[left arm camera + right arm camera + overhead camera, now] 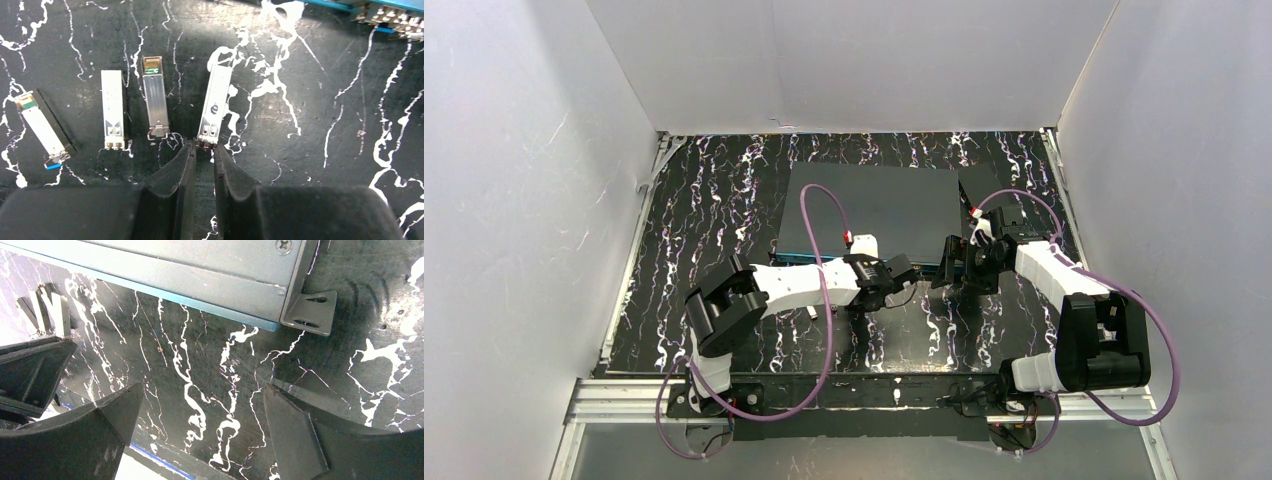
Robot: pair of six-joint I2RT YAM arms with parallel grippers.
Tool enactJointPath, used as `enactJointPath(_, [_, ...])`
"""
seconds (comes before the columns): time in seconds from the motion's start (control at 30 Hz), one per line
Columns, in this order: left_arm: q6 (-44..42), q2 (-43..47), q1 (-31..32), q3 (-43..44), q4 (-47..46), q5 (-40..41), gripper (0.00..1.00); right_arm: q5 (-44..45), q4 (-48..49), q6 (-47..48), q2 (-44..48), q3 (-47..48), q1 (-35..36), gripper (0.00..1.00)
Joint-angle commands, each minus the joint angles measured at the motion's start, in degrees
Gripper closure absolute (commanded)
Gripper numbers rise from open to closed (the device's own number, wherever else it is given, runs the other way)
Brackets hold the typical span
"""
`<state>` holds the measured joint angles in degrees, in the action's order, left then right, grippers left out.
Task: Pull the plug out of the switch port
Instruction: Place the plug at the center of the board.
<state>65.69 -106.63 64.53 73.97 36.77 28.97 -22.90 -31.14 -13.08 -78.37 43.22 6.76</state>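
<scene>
The switch (874,205) is a flat dark grey box at the back of the mat; its teal front edge shows in the right wrist view (150,290), and some of its ports (395,15) show in the left wrist view. Several silver plugs lie side by side on the mat. My left gripper (205,149) is nearly closed, its tips pinching the near end of the rightmost plug (216,100), which rests on the mat. My right gripper (200,405) is wide open and empty, just in front of the switch's right front corner. In the top view the two grippers (914,270) (944,268) sit close together.
Three other plugs (112,107) (155,97) (42,125) lie left of the held one. A metal mounting ear (310,312) sticks out from the switch's corner. A smaller dark box (979,185) sits right of the switch. White walls enclose the marbled black mat (724,200).
</scene>
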Motion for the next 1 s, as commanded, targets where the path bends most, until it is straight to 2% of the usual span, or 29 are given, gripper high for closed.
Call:
enactJointPath(0.0, [3.1, 0.9, -0.7, 1.8, 4.9, 2.3, 1.0, -1.0, 1.1, 0.6, -0.4, -0.6, -0.3, 0.0])
enactJointPath(0.23, [2.8, -0.4, -1.2, 3.1, 5.8, 0.7, 1.0, -1.0, 1.2, 0.7, -0.4, -0.6, -0.2, 0.0])
enactJointPath(0.4, [2.7, -0.8, -1.5, 3.5, 6.2, 0.1, 0.92, -0.8, 1.3, 0.7, -0.4, -0.6, -0.3, 0.0])
enactJointPath(0.63, [2.7, -1.4, -1.9, 3.8, 6.4, -1.1, 0.87, -0.9, 1.2, 0.6, -0.3, -0.6, -0.2, 0.0])
enactJointPath(0.7, [3.0, -1.5, -1.9, 3.9, 6.9, -1.0, 0.82, -1.0, 1.3, 0.7, -0.2, -0.6, -0.3, 0.0])
enactJointPath(0.97, [3.0, -1.5, -2.0, 4.2, 7.3, -1.3, 0.69, -0.9, 1.3, 0.7, -0.3, -0.7, -0.2, 0.0])
